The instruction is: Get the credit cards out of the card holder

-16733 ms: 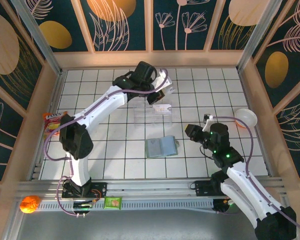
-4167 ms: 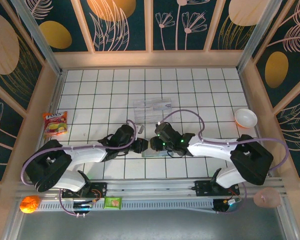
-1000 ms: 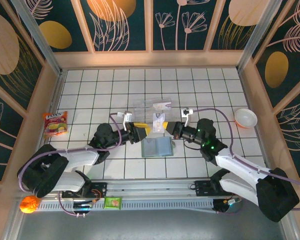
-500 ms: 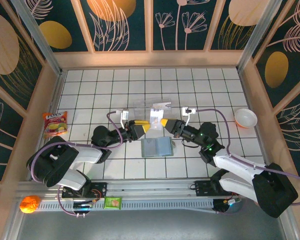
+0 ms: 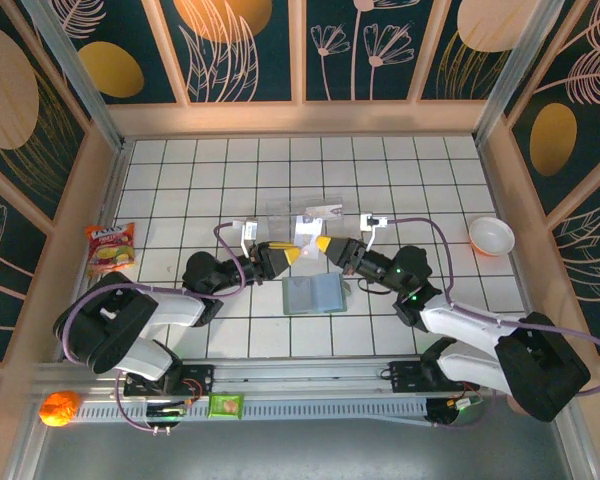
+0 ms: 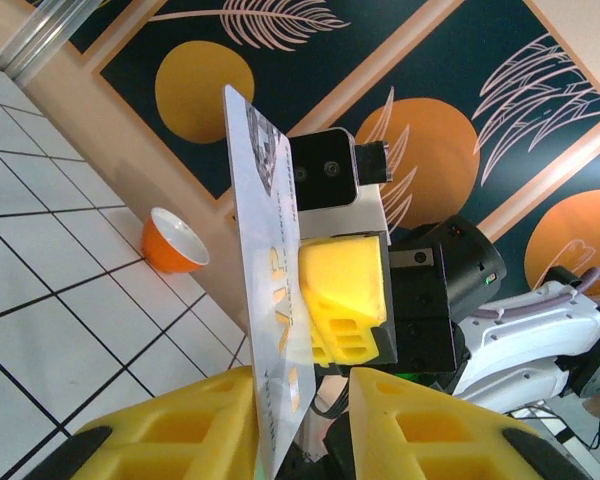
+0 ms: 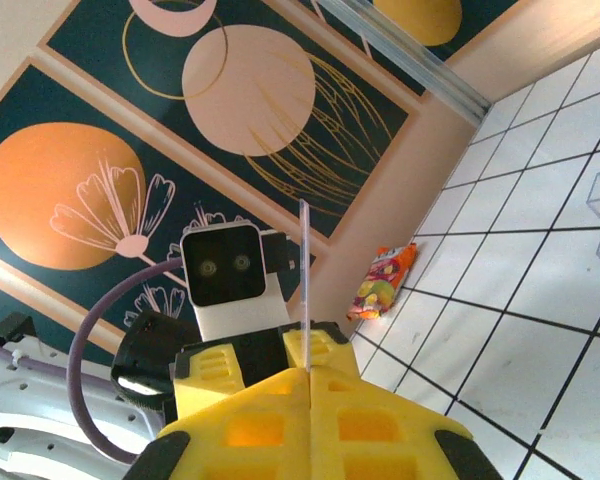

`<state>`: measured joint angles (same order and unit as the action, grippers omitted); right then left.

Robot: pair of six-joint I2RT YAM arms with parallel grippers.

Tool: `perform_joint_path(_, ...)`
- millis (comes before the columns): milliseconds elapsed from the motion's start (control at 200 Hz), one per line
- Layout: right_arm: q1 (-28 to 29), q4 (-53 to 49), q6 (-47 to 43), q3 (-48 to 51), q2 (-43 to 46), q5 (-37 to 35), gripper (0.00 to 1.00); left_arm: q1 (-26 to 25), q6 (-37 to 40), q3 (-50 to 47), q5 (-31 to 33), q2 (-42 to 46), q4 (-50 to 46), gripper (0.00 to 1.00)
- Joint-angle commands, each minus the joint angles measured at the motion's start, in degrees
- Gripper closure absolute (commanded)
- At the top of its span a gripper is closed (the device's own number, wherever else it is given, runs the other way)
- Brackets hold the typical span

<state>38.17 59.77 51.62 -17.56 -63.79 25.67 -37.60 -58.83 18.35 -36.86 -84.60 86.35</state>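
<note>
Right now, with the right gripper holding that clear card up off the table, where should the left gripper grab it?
I'd take the credit card by its free end, opposite the right gripper, coming straight in from the left. It stands on edge, so the left gripper can straddle the thin edge and close on its two flat faces.

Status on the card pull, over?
Right gripper shut on a credit card, held aloft. Left gripper open around its edge. Card holder lying open nearby. No obstruction seen.
</note>
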Motion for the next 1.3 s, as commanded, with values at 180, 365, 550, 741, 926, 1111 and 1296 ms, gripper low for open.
perform_joint_path(180,1.87,3.53,0.07,-0.91,-2.93,-2.20,1.00,0.25,0.45,0.89,0.32,0.94,1.03,0.76)
perform_joint_path(365,2.68,-1.44,-2.13,-1.11,-1.85,-2.56,1.00,0.32,5.72,3.12,0.72,3.87,-9.15,1.00)
perform_joint_path(550,1.66,-23.71,-9.99,-2.37,8.44,-5.74,0.77,0.22,19.69,10.81,0.17,9.31,-34.61,1.00)
perform_joint_path(741,-0.58,-46.48,-16.39,-4.52,21.95,-12.65,0.75,0.20,39.71,24.48,3.99,8.97,-65.67,1.00)
perform_joint_path(926,-4.04,-53.25,-15.70,-3.28,27.86,-12.59,0.75,0.10,61.52,44.60,6.20,-0.03,-92.03,1.00)
perform_joint_path(1111,-6.41,-56.52,-15.93,-3.10,29.62,-12.22,0.76,0.08,79.98,69.87,8.52,-15.15,-119.41,1.00)
perform_joint_path(1296,-9.96,-58.20,-16.11,-3.18,30.12,-10.69,0.76,-0.61,86.10,85.99,19.46,-26.67,-132.80,1.00)
